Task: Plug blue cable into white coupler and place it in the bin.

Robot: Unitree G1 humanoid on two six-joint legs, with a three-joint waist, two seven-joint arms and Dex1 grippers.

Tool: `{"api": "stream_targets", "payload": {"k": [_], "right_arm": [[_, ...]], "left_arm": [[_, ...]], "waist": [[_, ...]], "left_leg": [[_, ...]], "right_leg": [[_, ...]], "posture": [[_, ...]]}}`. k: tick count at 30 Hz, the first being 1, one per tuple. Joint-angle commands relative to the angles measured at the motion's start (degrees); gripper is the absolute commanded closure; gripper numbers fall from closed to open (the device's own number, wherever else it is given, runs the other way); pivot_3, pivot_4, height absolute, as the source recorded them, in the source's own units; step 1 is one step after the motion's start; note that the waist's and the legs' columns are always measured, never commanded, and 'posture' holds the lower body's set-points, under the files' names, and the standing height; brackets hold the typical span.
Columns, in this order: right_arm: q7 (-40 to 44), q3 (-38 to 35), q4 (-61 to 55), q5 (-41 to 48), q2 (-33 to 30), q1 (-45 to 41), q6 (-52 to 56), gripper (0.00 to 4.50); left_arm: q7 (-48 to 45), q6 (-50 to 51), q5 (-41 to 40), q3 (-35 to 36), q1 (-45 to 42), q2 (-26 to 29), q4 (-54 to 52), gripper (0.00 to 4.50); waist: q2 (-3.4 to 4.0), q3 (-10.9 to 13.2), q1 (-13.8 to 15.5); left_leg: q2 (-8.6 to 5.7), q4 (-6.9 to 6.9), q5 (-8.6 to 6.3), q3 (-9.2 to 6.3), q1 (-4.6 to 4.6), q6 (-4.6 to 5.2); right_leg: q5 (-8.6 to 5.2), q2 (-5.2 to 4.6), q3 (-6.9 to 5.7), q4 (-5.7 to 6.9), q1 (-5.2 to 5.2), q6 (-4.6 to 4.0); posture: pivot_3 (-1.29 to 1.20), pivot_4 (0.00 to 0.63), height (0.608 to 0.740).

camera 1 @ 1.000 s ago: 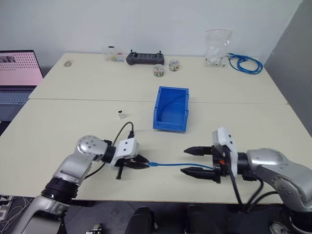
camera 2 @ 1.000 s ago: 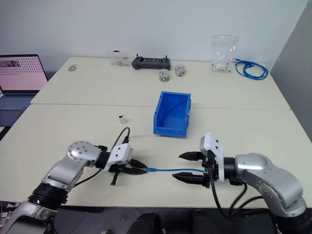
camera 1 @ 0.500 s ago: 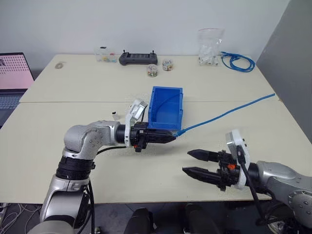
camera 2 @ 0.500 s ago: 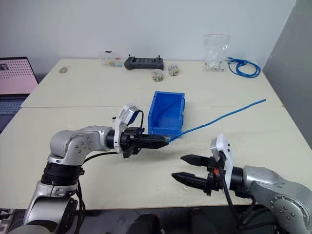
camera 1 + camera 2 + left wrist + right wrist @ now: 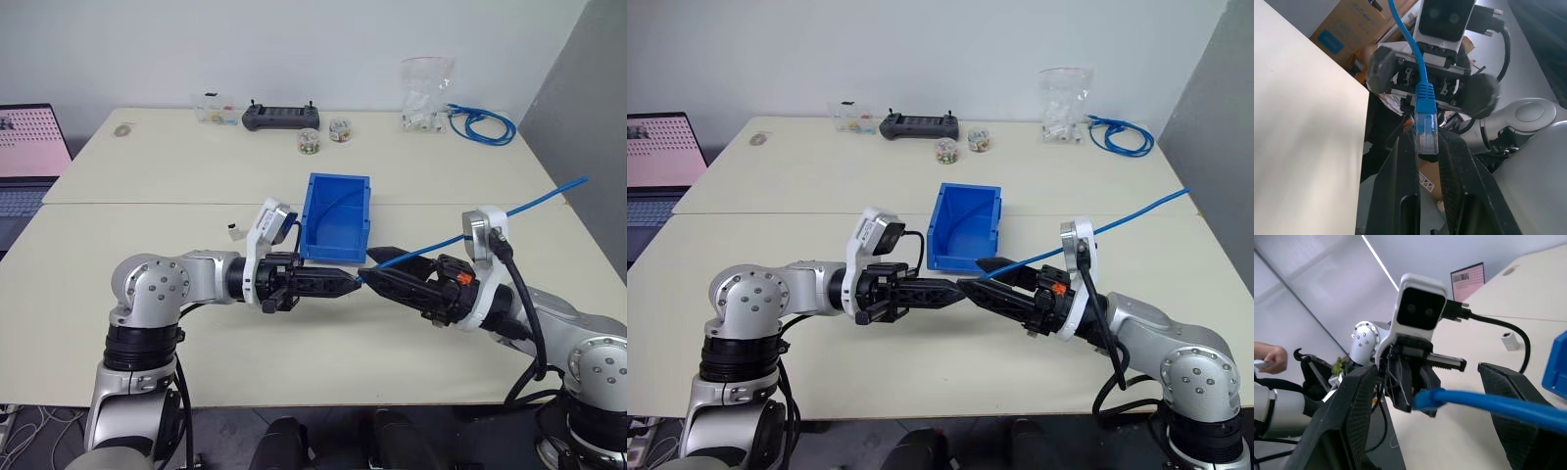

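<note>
My left gripper (image 5: 345, 284) points right, raised above the table, and is shut on the clear plug end of the blue cable (image 5: 490, 227). From there the cable runs up and right past the table edge. In the left wrist view the plug (image 5: 1426, 132) sits pinched between the two fingers. My right gripper (image 5: 372, 266) faces it, open, its fingers on either side of the cable just behind the plug. The cable (image 5: 1488, 406) passes between the spread fingers without touching them. The white coupler (image 5: 233, 231) lies on the table behind my left wrist. The bin (image 5: 364, 211) stands just beyond both grippers.
At the back of the table are a black controller (image 5: 279, 116), small jars (image 5: 318, 139), a clear box (image 5: 211, 110), a clear bag (image 5: 426, 93) and a coiled blue cable (image 5: 480, 125). A laptop (image 5: 29, 147) sits far left. A person's hand (image 5: 1271, 357) shows beside the robot.
My left gripper lifted the plug end off the table and turned level. My right gripper rose and moved left until its open fingers straddle the cable at the plug.
</note>
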Motion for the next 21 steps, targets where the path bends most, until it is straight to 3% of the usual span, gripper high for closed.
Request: {"api": "stream_targets", "payload": {"k": [1,11,21], "right_arm": [[-0.7,0.6,-0.3,2.9,-1.0,-0.9,-1.3,1.79],[-0.8,1.5,0.4,5.1,-2.6,-1.5,-2.0,4.32],[-0.8,2.1,0.2,8.1,-3.9,-1.3,-2.4,4.36]], "left_arm": [[1.4,-0.5,-2.7,2.1,0.1,-0.2,-1.3,4.25],[1.9,-1.6,-4.1,1.6,1.1,1.0,-1.1,4.25],[1.9,-3.6,-4.4,1.3,2.7,1.4,-0.8,4.25]], "waist": [[0.0,0.0,0.0],[0.0,0.0,0.0],[0.0,0.0,0.1]], "left_leg": [[0.0,0.0,0.0,0.0,0.0,0.0],[0.0,-0.01,0.0,0.04,-0.02,0.0],[0.0,-0.03,0.0,0.06,-0.08,0.0]], "right_leg": [[0.0,0.0,0.0,0.0,0.0,0.0],[0.0,0.0,0.03,-0.02,-0.03,0.0],[0.0,0.0,0.05,-0.01,-0.11,0.0]], "posture": [[0.0,0.15,0.74],[0.0,0.15,0.74],[0.0,0.15,0.74]]}}
